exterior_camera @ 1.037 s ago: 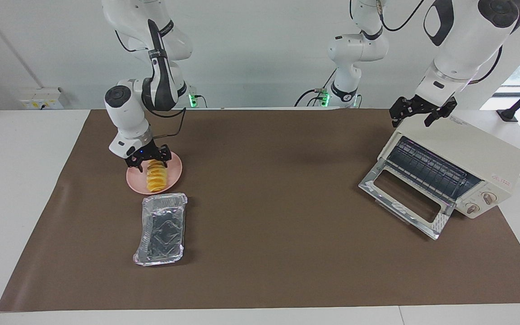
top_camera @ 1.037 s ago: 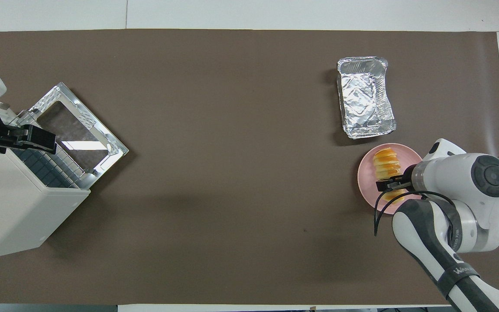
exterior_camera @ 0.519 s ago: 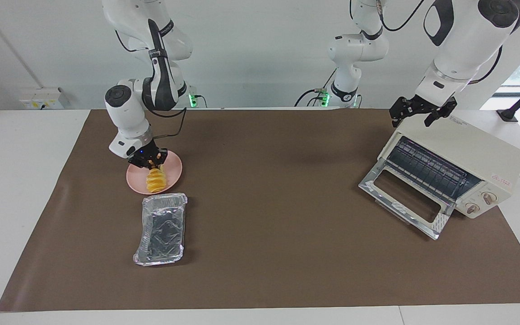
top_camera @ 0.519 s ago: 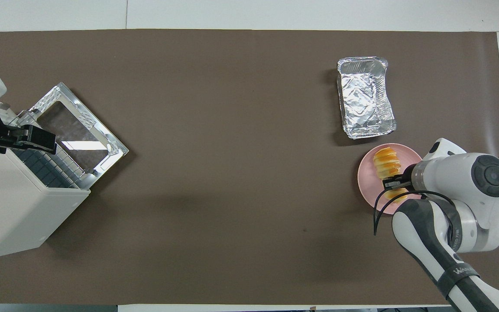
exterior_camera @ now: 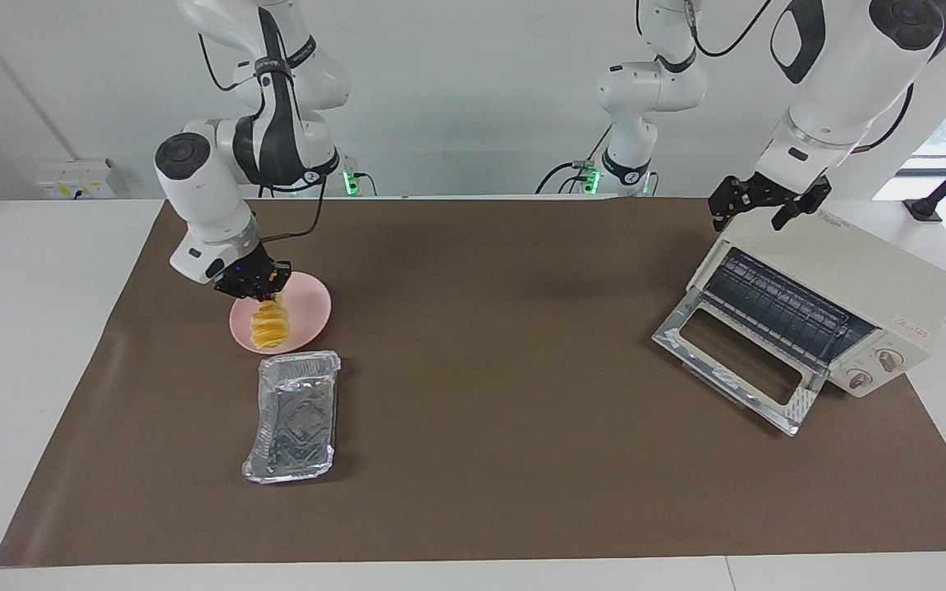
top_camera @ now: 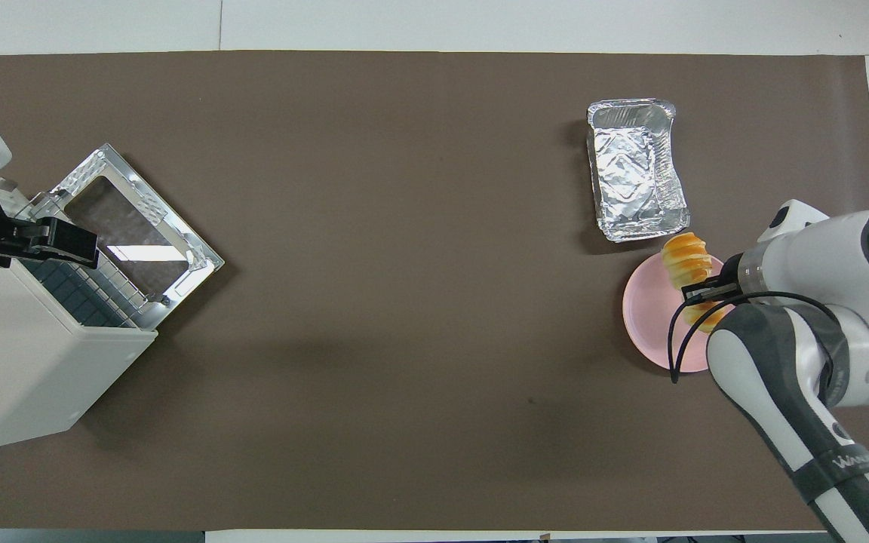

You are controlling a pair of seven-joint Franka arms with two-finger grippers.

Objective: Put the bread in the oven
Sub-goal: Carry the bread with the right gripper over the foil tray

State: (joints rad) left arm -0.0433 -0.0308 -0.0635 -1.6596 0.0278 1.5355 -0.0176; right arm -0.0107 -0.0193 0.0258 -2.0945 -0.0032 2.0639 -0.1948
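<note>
The bread, a ridged yellow-orange loaf, hangs by its middle from my right gripper, which is shut on it just above the pink plate. In the overhead view the bread sticks out over the plate's rim from the right gripper. The cream-white oven stands at the left arm's end of the table with its glass door dropped open and the rack showing. My left gripper waits open over the oven's top edge; it also shows in the overhead view over the oven.
A silver foil tray lies on the brown mat just farther from the robots than the plate, also seen from overhead. The oven's open door juts out over the mat toward the middle of the table.
The right gripper closed on the bread, then rose and shifted toward the foil tray, lifting the loaf off the plate. The left arm has not moved.
</note>
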